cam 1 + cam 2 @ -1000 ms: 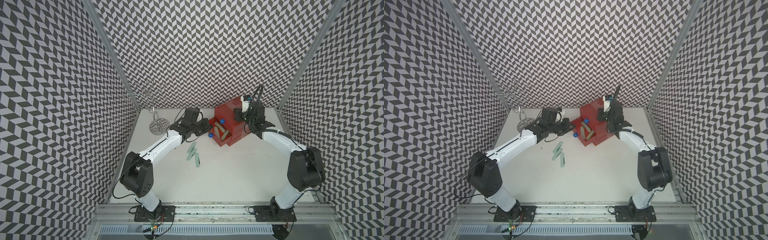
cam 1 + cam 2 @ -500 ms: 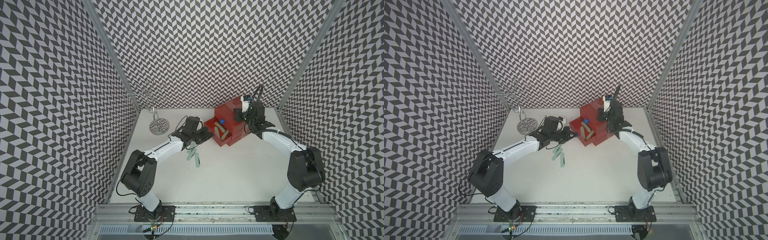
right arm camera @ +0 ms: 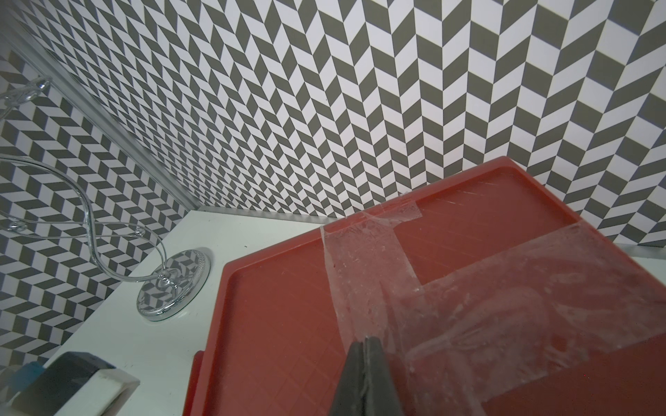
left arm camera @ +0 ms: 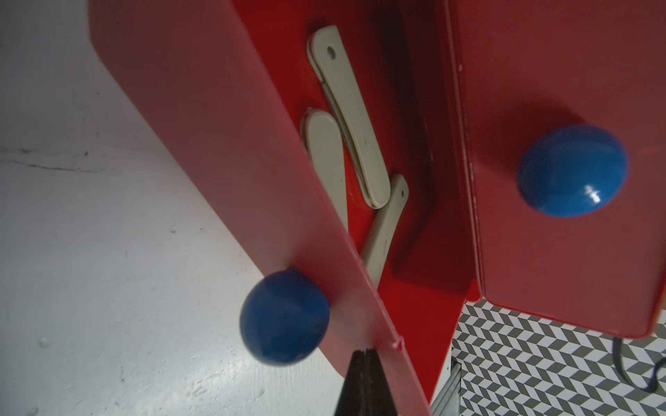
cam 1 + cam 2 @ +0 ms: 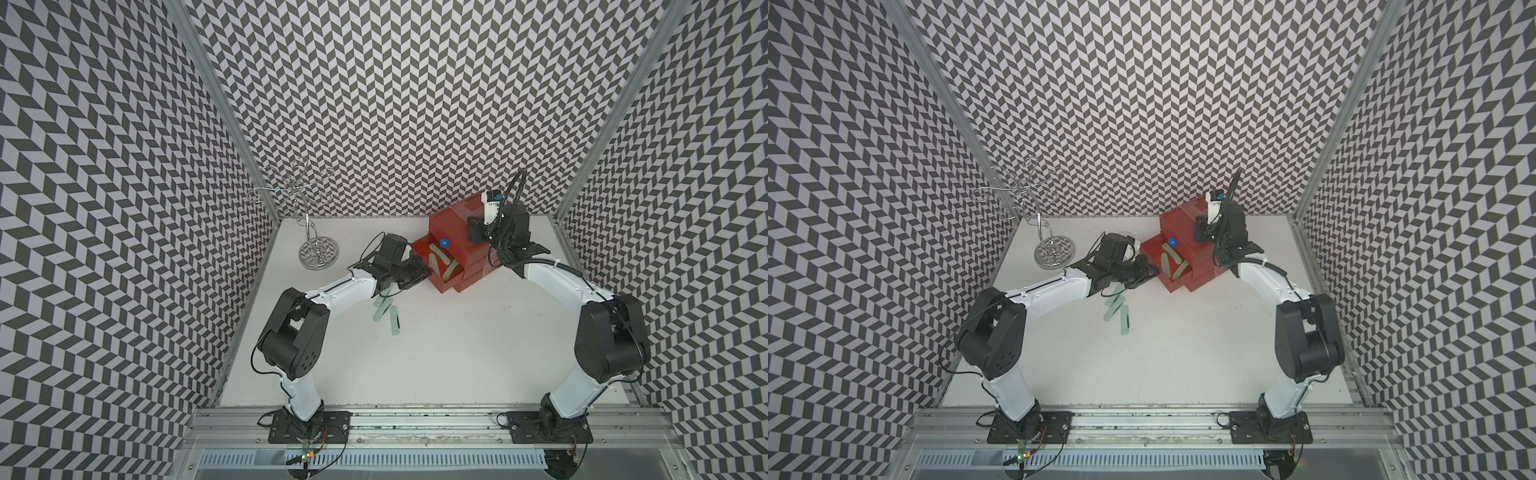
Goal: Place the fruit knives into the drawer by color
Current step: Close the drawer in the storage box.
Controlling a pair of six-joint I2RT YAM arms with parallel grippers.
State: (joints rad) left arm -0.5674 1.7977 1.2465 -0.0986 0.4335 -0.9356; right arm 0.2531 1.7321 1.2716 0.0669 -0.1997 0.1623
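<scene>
At the back of the counter (image 5: 457,365), near the far wall: red drawer box (image 5: 455,226), with one open drawer (image 4: 216,144) pulled out toward the left arm (image 5: 345,289). Inside it, three grey-olive fruit knives (image 4: 347,119), loosely crossed, so probably done with that colour. Drawer above it shut, contents hidden. Out on the bare counter just beside the left arm, three mint fruit knives (image 5: 394,320), close together and clear of the box, presumably next in line.

Left jaws pinched shut on nothing, tip pressed against the open drawer's front panel right beside its blue knob (image 4: 284,317). Reads like nudging the drawer closed with a closed tip instead of bothering to grab the knob. Right jaws also pinched shut and empty, planted on the clear tape (image 3: 468,288) across the box top. Guessing a brace, to keep a light plastic box from skating backwards under the push.

Surface-wise: plain white counter, a bit scuffed, looks slick enough to justify the bracing. Around it, grey-and-white chevron walls (image 5: 395,104) on three sides with metal corner posts, plus a chrome wire stand (image 5: 318,253) off in the back left corner, well away from the action.
</scene>
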